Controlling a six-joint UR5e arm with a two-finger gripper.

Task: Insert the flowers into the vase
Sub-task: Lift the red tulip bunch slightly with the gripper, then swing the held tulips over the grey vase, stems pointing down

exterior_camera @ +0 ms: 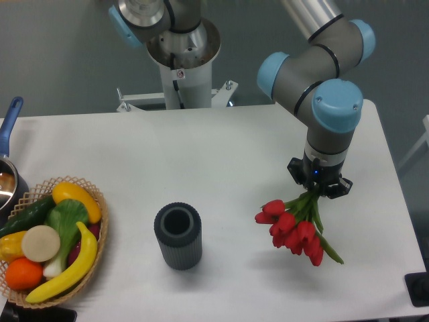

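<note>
So the tool (315, 188) is pinching the flowers (293, 229) by the stem end, with the red buds fanning out low toward the vase side, on or just over the tabletop (221, 147); I can't tell which. The vase (177, 237) stands upright, well apart to the left, mouth open. My take: lift first, tip the bunch so the stems point down, centre over the mouth, then lower slowly. The wicker basket (99, 235) of fruit sits farther left, so don't overshoot.
</note>
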